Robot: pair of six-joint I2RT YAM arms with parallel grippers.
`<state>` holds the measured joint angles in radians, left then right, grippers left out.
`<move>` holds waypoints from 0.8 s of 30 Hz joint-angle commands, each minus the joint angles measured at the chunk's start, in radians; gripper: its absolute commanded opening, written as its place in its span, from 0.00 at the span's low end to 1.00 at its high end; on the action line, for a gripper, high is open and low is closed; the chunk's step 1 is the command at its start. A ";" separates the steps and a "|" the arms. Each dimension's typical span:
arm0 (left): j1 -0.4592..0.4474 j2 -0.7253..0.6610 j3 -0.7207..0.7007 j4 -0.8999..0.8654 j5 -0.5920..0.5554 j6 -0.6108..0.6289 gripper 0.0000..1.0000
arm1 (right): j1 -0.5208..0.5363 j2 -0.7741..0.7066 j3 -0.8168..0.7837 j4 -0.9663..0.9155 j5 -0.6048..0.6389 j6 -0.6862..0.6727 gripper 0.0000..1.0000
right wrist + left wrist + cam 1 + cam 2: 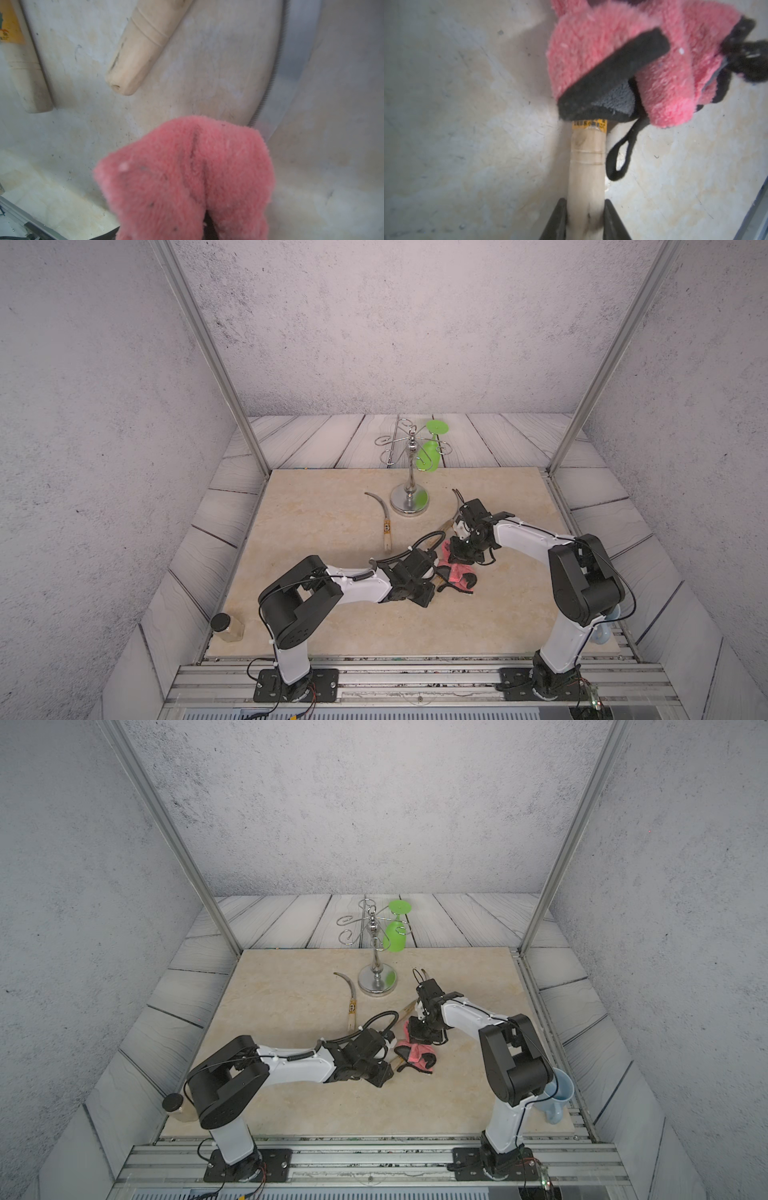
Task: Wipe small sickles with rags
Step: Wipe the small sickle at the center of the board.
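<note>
I have left jaws clamped on the rigid sickle (586,166) by its wooden handle, right jaws pinching the limp pink terry rag (187,176) draped over it.

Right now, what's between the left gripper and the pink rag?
Only the sickle handle that the left gripper holds, up to the rag; left wrist view.

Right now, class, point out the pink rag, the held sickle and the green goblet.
pink rag (602,37), left wrist view, terry face
held sickle (585,176), left wrist view, wooden handle
green goblet (429,456), a top view, bowl
</note>
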<state>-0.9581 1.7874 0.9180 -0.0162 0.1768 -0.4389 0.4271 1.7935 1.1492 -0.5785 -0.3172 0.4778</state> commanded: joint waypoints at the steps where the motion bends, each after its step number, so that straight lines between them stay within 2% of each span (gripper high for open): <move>1: 0.009 0.023 0.011 -0.060 -0.011 -0.019 0.00 | 0.064 0.008 -0.101 -0.014 -0.056 0.015 0.15; 3: 0.009 0.023 0.017 -0.066 -0.014 -0.015 0.00 | 0.091 -0.037 -0.171 0.047 -0.120 0.062 0.15; 7: 0.010 0.026 0.027 -0.074 -0.016 -0.004 0.00 | 0.128 -0.150 -0.285 0.123 -0.173 0.144 0.16; 11: 0.011 0.033 0.032 -0.078 -0.011 0.002 0.00 | 0.127 -0.252 -0.308 0.080 -0.137 0.151 0.16; 17: 0.009 0.018 0.026 -0.087 -0.014 0.004 0.00 | 0.074 -0.309 -0.252 -0.033 -0.041 0.105 0.16; 22: 0.010 -0.018 0.022 -0.119 -0.012 0.021 0.26 | -0.008 -0.356 -0.208 -0.117 0.026 0.062 0.16; 24: 0.011 -0.029 0.032 -0.143 -0.003 0.038 0.33 | -0.043 -0.382 -0.189 -0.144 0.038 0.044 0.16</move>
<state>-0.9562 1.7832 0.9398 -0.0845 0.1799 -0.4248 0.4171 1.4811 0.9234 -0.6403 -0.3336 0.5632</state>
